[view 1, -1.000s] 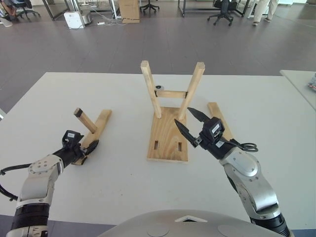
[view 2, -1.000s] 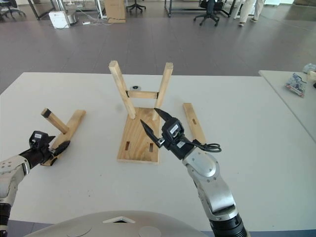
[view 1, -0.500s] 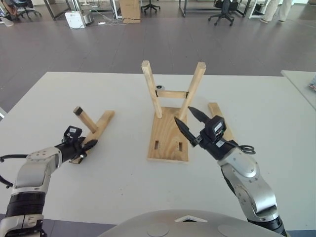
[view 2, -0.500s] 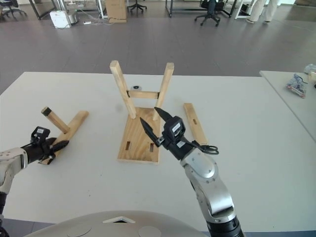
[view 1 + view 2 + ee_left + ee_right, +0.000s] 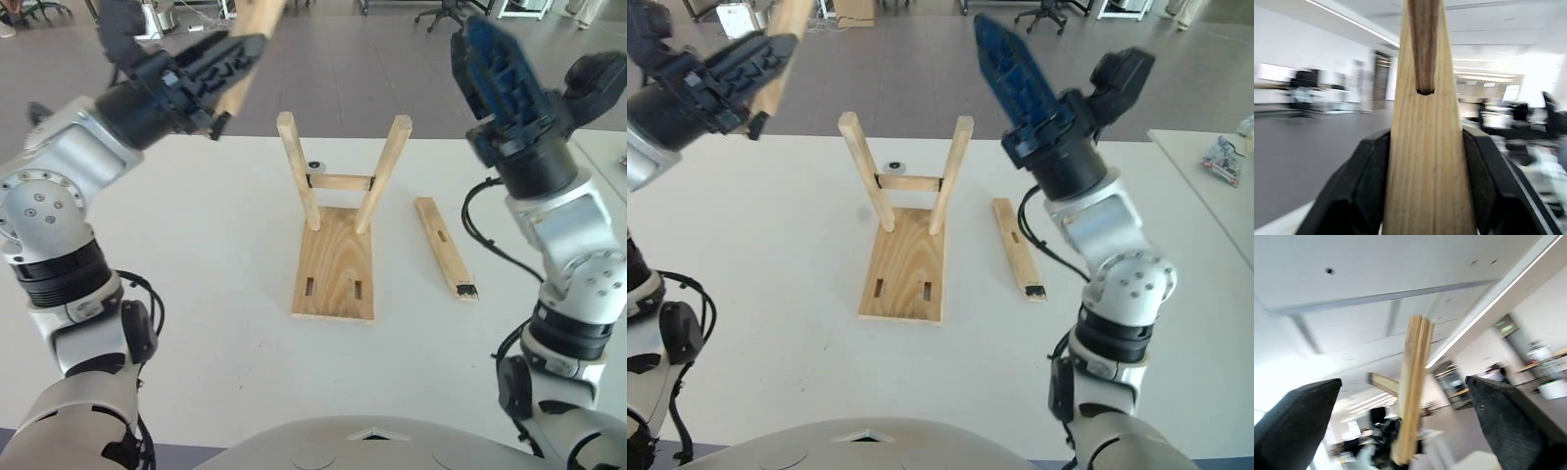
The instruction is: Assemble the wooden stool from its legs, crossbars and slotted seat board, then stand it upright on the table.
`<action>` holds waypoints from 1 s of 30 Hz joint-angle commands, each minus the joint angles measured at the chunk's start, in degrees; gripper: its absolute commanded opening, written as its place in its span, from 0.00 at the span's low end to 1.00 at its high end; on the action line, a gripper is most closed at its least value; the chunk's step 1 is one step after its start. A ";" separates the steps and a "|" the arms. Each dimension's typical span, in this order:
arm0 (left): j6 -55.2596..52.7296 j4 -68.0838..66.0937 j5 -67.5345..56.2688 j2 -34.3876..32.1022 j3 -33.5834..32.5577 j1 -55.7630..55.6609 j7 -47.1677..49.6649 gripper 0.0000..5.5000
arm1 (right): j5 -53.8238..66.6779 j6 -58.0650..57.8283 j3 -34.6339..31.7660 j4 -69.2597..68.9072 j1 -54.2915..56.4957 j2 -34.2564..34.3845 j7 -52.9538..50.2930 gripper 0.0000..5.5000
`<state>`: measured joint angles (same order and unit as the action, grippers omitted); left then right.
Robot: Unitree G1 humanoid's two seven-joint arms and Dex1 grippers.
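The slotted seat board (image 5: 333, 266) lies flat at the table's middle. Two legs joined by a crossbar (image 5: 341, 182) stand up from its far end. A loose slotted leg (image 5: 445, 247) lies to its right. My left gripper (image 5: 238, 65) is raised high above the table's left side, shut on a second wooden leg piece (image 5: 257, 24). In the left wrist view the slotted wood (image 5: 1425, 147) sits clamped between both fingers (image 5: 1369, 181). My right gripper (image 5: 1019, 73) is raised high on the right, open and empty, its fingers (image 5: 1298, 421) spread wide.
A small grey round part (image 5: 315, 166) lies on the table just behind the standing legs. A second table edge (image 5: 1215, 166) with small items shows at the far right. Office chairs and floor lie beyond the table.
My left gripper has lifted the leg piece from the table's left side to high in the air. My right arm has swung up from beside the seat board.
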<state>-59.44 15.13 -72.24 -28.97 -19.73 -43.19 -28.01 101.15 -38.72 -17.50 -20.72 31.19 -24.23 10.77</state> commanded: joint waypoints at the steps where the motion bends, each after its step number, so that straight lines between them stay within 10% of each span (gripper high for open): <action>1: -2.68 3.99 -16.43 2.11 2.84 0.18 8.06 0.37 | 9.55 -5.94 0.30 6.76 6.34 -6.56 -0.84 0.95; 8: -1.49 5.94 -28.07 -0.88 8.87 3.05 17.35 0.37 | 11.82 -10.58 -0.20 10.61 9.82 -7.84 1.41 0.95; 23: 1.72 7.04 -31.56 -5.31 13.88 3.04 19.61 0.37 | 11.71 -11.56 -0.01 10.15 9.05 -7.69 -0.54 0.41; 30: 3.04 6.66 -30.42 -5.66 13.55 2.86 19.73 0.37 | 10.88 -11.76 0.91 10.13 8.77 -8.53 -0.36 0.37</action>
<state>-58.59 22.21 -103.87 -33.76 -5.64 -39.07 -8.75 112.40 -49.42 -17.40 -9.83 40.27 -31.58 10.56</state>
